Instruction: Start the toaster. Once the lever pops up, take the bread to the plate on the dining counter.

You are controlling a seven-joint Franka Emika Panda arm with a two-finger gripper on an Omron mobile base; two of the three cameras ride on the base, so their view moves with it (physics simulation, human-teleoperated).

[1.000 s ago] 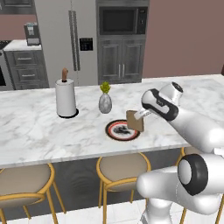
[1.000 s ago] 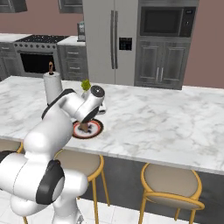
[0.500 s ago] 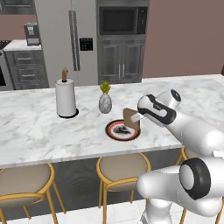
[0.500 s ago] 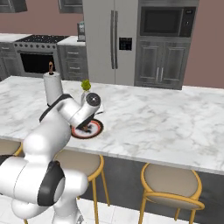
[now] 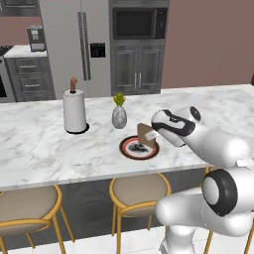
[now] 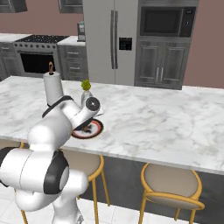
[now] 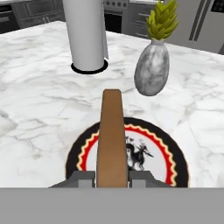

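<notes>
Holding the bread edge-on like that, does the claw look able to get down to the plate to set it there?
Probably yes. The claw, shut on the bread, hangs right over the plate, with the vase and paper towel roll standing off behind it.

Paper towel roll [image 5: 75, 111] beside vase [image 5: 119, 116] (yellow flowers); stools [image 5: 139, 190].

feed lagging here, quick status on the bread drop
Gripper shut on bread. Bread on edge above plate, not yet released. Vase just beyond plate.
</notes>
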